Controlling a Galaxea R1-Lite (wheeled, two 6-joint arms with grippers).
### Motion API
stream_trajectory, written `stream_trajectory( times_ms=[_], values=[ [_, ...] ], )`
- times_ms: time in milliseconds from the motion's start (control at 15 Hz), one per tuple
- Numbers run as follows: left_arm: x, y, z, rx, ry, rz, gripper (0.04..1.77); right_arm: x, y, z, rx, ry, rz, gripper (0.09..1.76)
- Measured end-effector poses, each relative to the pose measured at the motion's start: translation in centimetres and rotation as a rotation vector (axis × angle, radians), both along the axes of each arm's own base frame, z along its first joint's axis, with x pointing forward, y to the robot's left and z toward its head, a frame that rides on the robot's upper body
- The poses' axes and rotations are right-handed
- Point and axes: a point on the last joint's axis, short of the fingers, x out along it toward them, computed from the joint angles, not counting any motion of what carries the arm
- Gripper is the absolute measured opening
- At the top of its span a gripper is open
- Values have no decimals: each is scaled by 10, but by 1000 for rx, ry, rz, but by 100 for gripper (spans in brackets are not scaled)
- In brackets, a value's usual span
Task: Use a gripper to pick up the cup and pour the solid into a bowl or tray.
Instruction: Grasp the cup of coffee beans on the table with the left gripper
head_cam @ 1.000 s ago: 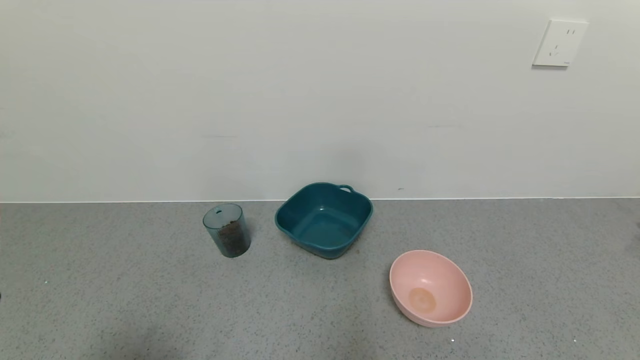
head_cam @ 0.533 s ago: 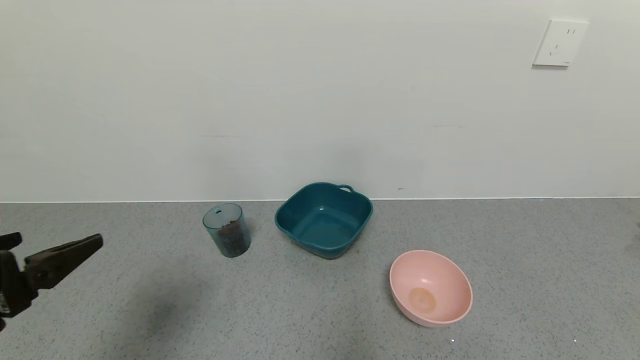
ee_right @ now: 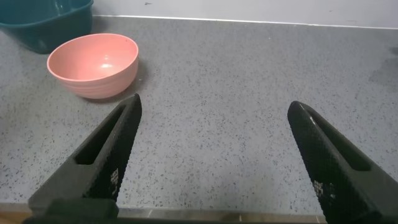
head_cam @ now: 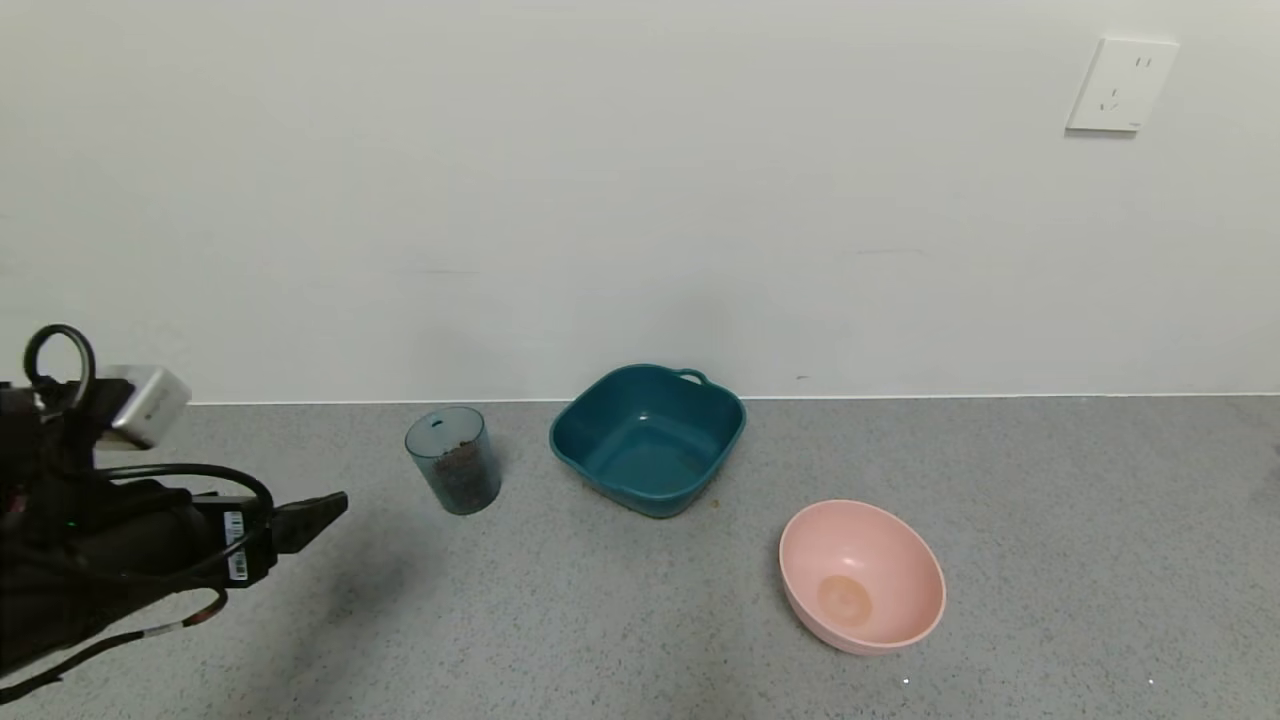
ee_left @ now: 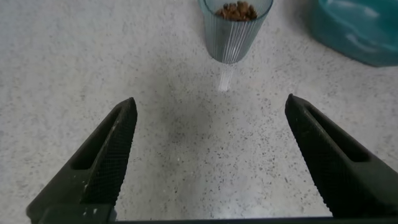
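Observation:
The cup (head_cam: 452, 462), a see-through blue-grey tumbler, stands upright on the grey counter with the dark brown solid (head_cam: 462, 480) inside. My left gripper (head_cam: 325, 512) is open and empty, well above the counter to the cup's left and a little nearer to me, apart from it. In the left wrist view the cup (ee_left: 235, 34) with the solid (ee_left: 236, 10) stands ahead of my left gripper (ee_left: 210, 104), beyond the fingertips. My right gripper (ee_right: 214, 104) is open and empty over bare counter; it does not show in the head view.
A teal square tub (head_cam: 640, 495) stands right of the cup near the wall. A pink bowl (head_cam: 800, 600) sits nearer, to the right; it also shows in the right wrist view (ee_right: 93, 65). A wall socket (head_cam: 1120, 85) is on the wall at upper right.
My left arm has come in from the left edge and moved right toward the cup. The cup, tub and bowl have not moved.

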Motion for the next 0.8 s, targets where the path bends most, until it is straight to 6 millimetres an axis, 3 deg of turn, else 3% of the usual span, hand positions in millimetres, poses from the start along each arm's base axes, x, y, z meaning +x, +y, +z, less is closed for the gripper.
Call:
stream_trajectory(
  times_ms=[267,600,800],
  values=[
    [30,-3,-40,9,39,2,172,0,0,0,0,0,0,171],
    [57,-35,-75,-40,66,21,172,0,0,0,0,0,0,171],
    [76,-44,-92,-27,44,51,172,0,0,0,0,0,0,171]
  ],
)
